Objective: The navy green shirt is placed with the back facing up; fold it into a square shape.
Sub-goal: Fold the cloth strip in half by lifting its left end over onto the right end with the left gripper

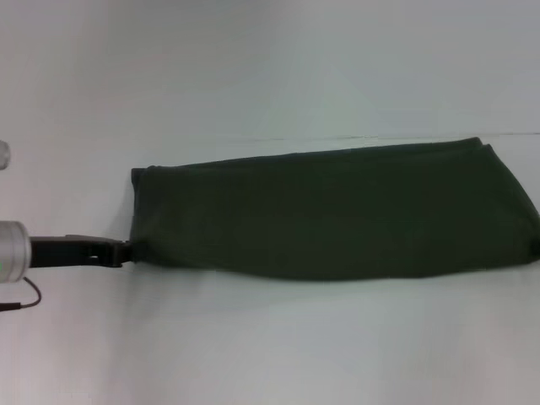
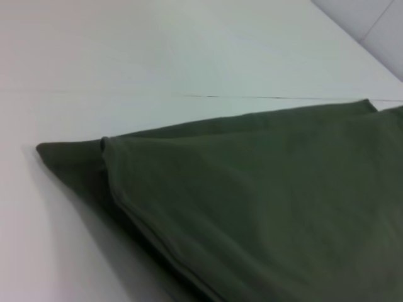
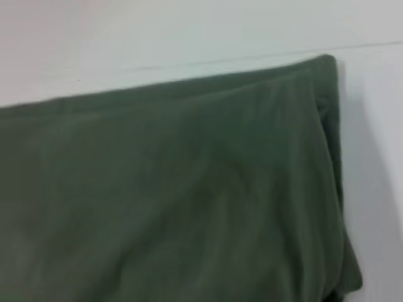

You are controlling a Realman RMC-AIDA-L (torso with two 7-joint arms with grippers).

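The navy green shirt [image 1: 337, 211] lies folded into a long dark olive band across the white table. It fills the left wrist view [image 2: 264, 207] and the right wrist view [image 3: 170, 201]. My left gripper [image 1: 126, 251] is low at the shirt's left near corner. Its thin black fingers are together and pinch the corner's edge. The shirt's left end shows a doubled layer with a seam [image 2: 119, 189]. My right gripper is out of the head view. Its wrist camera looks closely at the shirt's right end and far right corner [image 3: 324, 69].
The white table [image 1: 253, 354] surrounds the shirt, with a thin seam line [image 1: 363, 137] just behind the shirt's far edge. The left arm's silver wrist [image 1: 13, 249] and a black cable [image 1: 25, 297] sit at the left edge.
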